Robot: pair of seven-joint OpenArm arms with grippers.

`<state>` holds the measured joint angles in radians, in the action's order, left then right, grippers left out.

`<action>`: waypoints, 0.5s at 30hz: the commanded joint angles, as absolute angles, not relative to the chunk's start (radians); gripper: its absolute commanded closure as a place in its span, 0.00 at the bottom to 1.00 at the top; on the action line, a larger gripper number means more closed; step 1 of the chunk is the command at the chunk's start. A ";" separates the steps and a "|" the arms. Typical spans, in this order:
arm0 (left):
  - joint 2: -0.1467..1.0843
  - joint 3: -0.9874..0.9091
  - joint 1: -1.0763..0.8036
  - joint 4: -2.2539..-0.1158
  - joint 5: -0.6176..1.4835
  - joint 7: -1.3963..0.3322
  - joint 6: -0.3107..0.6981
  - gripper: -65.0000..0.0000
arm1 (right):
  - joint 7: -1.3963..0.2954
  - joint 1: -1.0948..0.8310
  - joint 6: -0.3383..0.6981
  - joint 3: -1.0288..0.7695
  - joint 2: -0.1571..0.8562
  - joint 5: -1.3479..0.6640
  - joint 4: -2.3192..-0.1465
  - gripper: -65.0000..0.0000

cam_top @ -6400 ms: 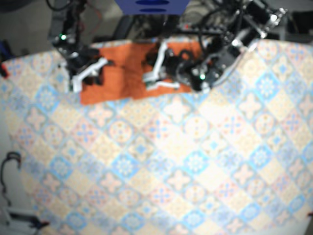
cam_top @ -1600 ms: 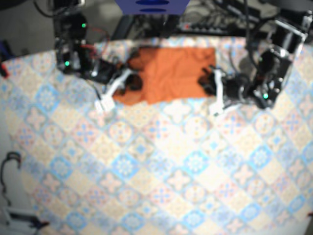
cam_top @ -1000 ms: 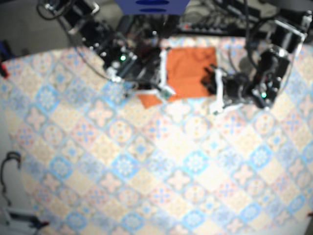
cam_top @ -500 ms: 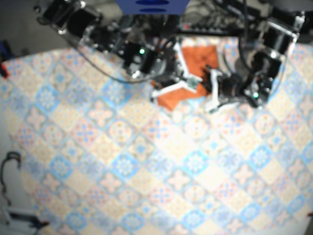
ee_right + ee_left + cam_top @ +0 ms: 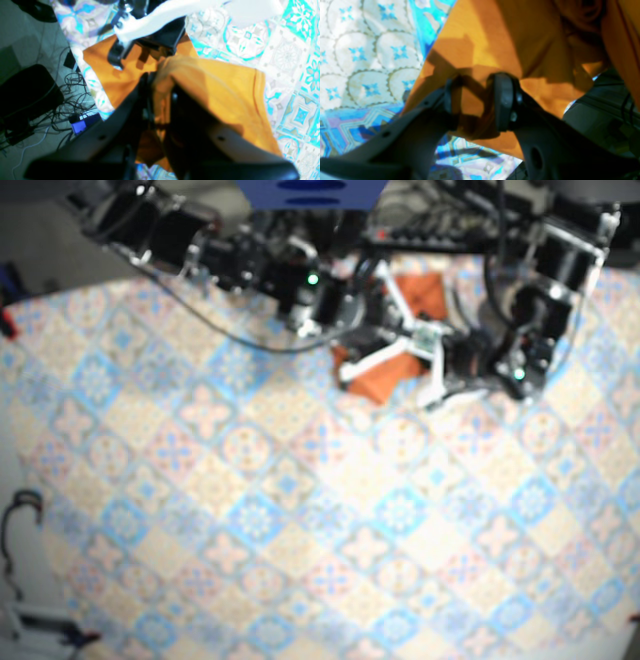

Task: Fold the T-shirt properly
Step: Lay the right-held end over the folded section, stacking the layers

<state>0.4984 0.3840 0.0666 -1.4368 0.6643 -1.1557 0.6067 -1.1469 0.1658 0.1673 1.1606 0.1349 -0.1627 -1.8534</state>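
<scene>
Orange T-shirt (image 5: 374,384), soft matte knit, lies bunched at the far edge of the table (image 5: 300,530), half lifted into a loose peaked fold. In the right wrist view the cloth (image 5: 225,95) drapes in a smooth, rounded sheet with one seam line running down its right side; a flatter layer lies beneath it on the table.

Right tool (image 5: 160,83): two dark, tapered fingers pressed together on a gathered ridge of the T-shirt, the cloth pinched between them and spilling over to the right.

Left tool (image 5: 476,100): two dark, blunt pads on curved arms, standing apart. Flat orange cloth crossed by hard shadows shows in the gap. Whether the pads bear on the cloth cannot be told. In the right wrist view the white outer shell of this tool sits just beyond the pinched ridge, at the shirt's far edge.

The table carries a printed covering of diamond tiles in blue, cream and pale orange, with scalloped medallions. The base view is blurred, so fine detail is lost.

Beyond the table edge, tangled dark cables (image 5: 75,107) lie on a grey floor (image 5: 25,37).
</scene>
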 commanded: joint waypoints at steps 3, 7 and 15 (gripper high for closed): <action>0.509 0.377 0.082 -1.448 0.673 -1.145 0.611 0.68 | -1.122 0.180 0.170 1.159 0.099 -0.165 -1.873 1.00; 0.509 0.375 0.082 -1.448 0.673 -1.145 0.611 0.68 | -1.121 0.188 0.170 1.159 0.077 -0.165 -1.870 1.00; 0.512 0.372 0.082 -1.448 0.673 -1.145 0.611 0.68 | -1.093 0.194 0.170 1.161 0.036 -0.166 -1.851 1.00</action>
